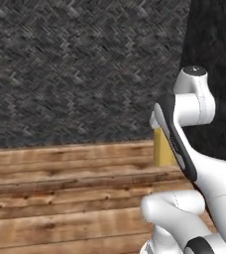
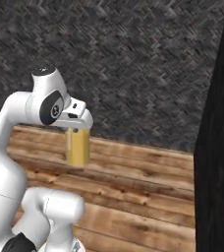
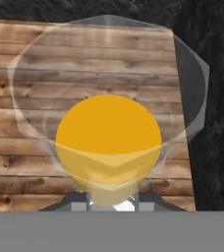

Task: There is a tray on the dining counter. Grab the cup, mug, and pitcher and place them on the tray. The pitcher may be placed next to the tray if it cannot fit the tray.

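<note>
The pitcher, a clear glass cylinder of orange-yellow liquid, hangs upright in the air under the hand, well above the wooden planks. My gripper is shut on the pitcher's top. From the left base view the pitcher peeks out behind the forearm. Looking down in the hand view, the pitcher is a round orange disc inside a wide glass rim, with my gripper at its near edge and one dark fingertip on each side. The tray, cup and mug are out of view.
Wooden planks run below the arm. A grey woven wall stands behind them. A black marbled slab rises at the right, and the same black marbled slab fills the upper right of the left base view.
</note>
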